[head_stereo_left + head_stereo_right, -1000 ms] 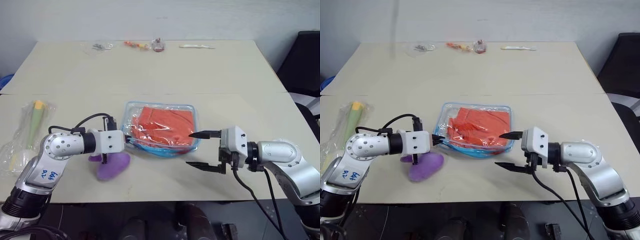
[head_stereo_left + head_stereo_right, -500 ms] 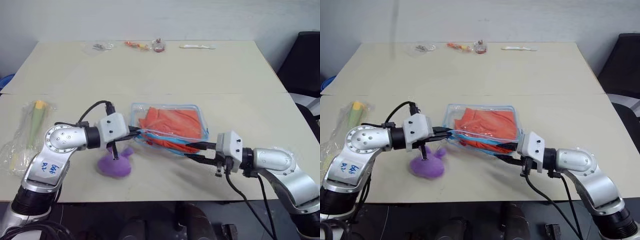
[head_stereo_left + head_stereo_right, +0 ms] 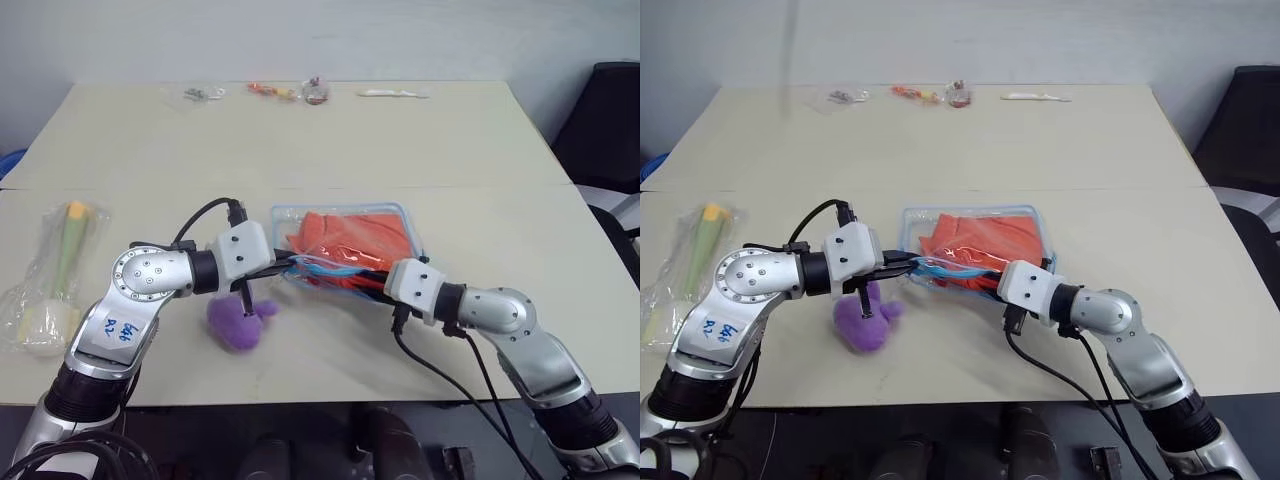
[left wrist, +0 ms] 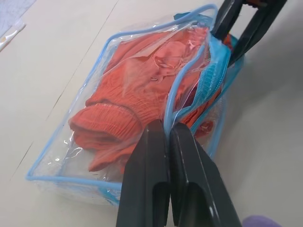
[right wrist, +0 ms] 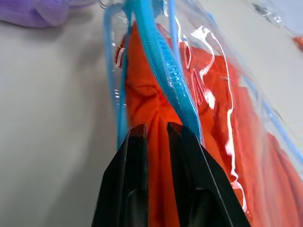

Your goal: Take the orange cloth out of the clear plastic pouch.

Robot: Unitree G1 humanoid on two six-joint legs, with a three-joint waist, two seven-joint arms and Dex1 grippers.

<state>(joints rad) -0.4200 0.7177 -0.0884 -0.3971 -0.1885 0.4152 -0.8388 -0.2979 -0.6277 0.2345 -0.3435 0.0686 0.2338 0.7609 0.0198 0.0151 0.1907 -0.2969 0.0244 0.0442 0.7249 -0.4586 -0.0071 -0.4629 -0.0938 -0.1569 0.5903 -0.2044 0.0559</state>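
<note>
Orange cloth (image 5: 158, 142) is pinched by the right end effector (image 5: 156, 130) inside the clear plastic pouch (image 4: 94, 156), whose rim the left end effector (image 4: 166, 126) clamps.

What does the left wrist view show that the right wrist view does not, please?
The left wrist view takes in the clear plastic pouch from end to end, the left gripper shut on its blue trim, and the right gripper at the pouch's far end. The right wrist view looks into the pouch mouth, where the right gripper's fingers are closed on a fold of the orange cloth, with more of the purple plush toy beyond. Both show pouch, cloth inside it, toy and table.
</note>
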